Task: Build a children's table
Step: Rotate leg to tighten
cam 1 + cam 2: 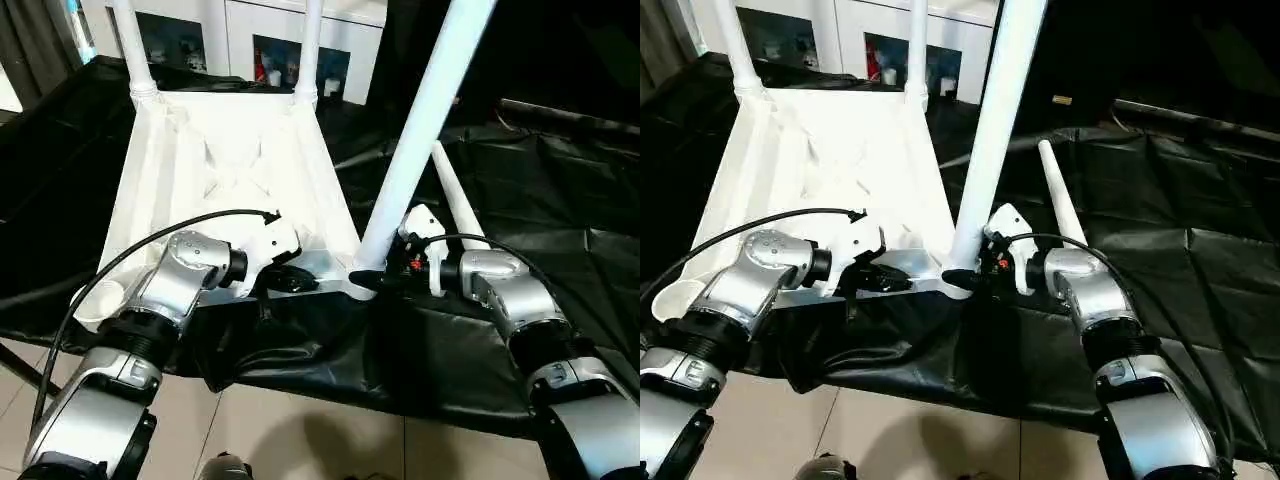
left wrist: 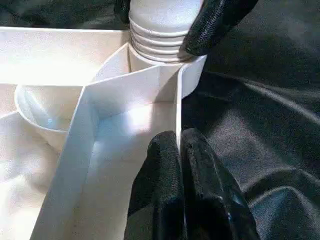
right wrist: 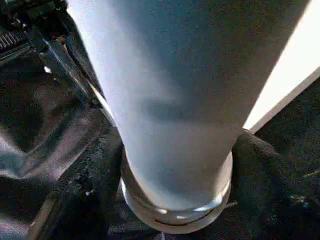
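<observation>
The children's table top lies upside down on black cloth, ribbed underside up. Two white legs stand in its far corner sockets. A third leg rises at a slant from the near right socket. My right gripper is closed around its base, and one fingertip rests on the leg's ribbed collar. My left gripper is shut on the thin near rim wall of the top, a hand's width left of that socket. The near left socket is empty.
Another white leg lies on the black cloth just right of the top. A white cabinet with glass doors stands behind. The cloth's front edge hangs over a tiled floor below my forearms.
</observation>
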Motion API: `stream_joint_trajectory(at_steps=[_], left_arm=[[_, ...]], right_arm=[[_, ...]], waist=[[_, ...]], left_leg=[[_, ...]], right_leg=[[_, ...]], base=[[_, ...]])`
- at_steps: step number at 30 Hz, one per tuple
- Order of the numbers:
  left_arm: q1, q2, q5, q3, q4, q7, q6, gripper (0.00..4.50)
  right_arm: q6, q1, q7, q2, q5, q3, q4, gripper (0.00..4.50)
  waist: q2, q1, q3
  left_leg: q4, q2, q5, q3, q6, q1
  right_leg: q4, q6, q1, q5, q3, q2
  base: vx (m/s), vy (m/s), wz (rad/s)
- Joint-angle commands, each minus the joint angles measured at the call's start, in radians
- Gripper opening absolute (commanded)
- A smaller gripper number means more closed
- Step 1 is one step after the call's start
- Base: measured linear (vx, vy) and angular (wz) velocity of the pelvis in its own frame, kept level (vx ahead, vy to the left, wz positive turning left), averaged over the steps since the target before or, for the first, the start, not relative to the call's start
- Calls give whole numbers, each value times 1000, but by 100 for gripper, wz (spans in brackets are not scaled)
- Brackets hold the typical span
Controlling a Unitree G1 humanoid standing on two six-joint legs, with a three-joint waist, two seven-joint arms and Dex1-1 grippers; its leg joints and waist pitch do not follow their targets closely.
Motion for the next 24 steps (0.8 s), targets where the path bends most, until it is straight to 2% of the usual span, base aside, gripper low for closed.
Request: stream_joint_trajectory(at_steps=[1,3,7,8,9,10,12,13,15,16,20,21,23,24], left_arm=[[12,-20,-21,-14,11,-20,-8,0],[10,-18,-15,-11,17,-6,-4,0],[0,-20,-3,-3,35,37,17,0],[-35,-58,20,27,99,185,51,0],[-51,-79,31,37,128,254,66,0],[-51,-79,31,37,128,254,66,0],[-69,-109,38,47,159,328,83,0],[-89,-153,40,58,188,406,110,0],[-106,-201,40,61,207,465,130,0],[-115,-233,46,55,216,499,137,0],[-128,-280,64,30,225,524,142,0],[-133,-285,68,23,232,518,138,0],[-136,-286,71,18,236,512,131,0],[-138,-283,72,14,241,507,123,0]], right_arm=[[16,11,12,-1,12,1,-30,283],[22,20,8,5,13,3,-34,278],[31,24,-30,19,10,-4,-21,275],[53,15,-248,78,-1,-56,50,274],[64,8,-361,109,-3,-84,85,274],[64,8,-361,109,-3,-84,85,274],[82,-4,-491,144,0,-116,124,274],[95,-17,-631,188,8,-149,161,274],[99,-31,-736,236,22,-175,188,274],[93,-42,-788,270,30,-184,204,274],[57,-72,-846,333,14,-170,234,274],[38,-82,-842,346,4,-166,238,309],[24,-88,-833,352,-1,-164,237,344],[13,-95,-830,352,-9,-161,238,346]], waist=[[0,0,-66],[4,1,-67],[4,0,-65],[6,-6,-61],[7,-8,-58],[8,-10,-58],[8,-15,-60],[11,-20,-59],[12,-27,-59],[12,-24,-60],[13,-24,-61],[20,-23,-62],[19,-25,-63],[21,-25,-62]], left_leg=[[-58,34,-154,-12,32,20],[-58,34,-154,-12,31,20],[-59,34,-169,-12,24,22],[-64,33,-204,-13,4,25],[-66,31,-226,-13,-7,26],[-70,32,-271,-18,-37,32],[-72,31,-292,-24,-52,28],[-72,31,-305,-23,-57,32],[-73,30,-332,-25,-63,30],[-72,29,-337,-26,-59,34],[-73,29,-330,-24,-46,30],[-74,29,-328,-25,-46,30],[-74,28,-327,-24,-42,27],[-75,29,-331,-24,-42,28]], right_leg=[[-55,-235,46,-92,39,-67],[-54,-237,46,-90,38,-67],[-56,-238,44,-103,38,-67],[-63,-228,38,-156,41,-67],[-69,-221,36,-195,41,-68],[-77,-203,34,-284,40,-72],[-82,-176,36,-342,39,-74],[-85,-171,30,-343,41,-71],[-88,-166,28,-368,41,-72],[-92,-156,28,-378,39,-73],[-90,-151,27,-324,40,-69],[-88,-152,28,-311,40,-69],[-87,-157,31,-281,40,-66],[-87,-159,30,-281,40,-66]], base=[[0,0,0],[0,0,0],[0,0,0],[0,0,0],[0,0,0],[0,0,0],[0,0,0],[0,0,0],[0,0,0],[0,0,0],[0,0,0],[0,0,0],[0,0,0],[0,0,0]])
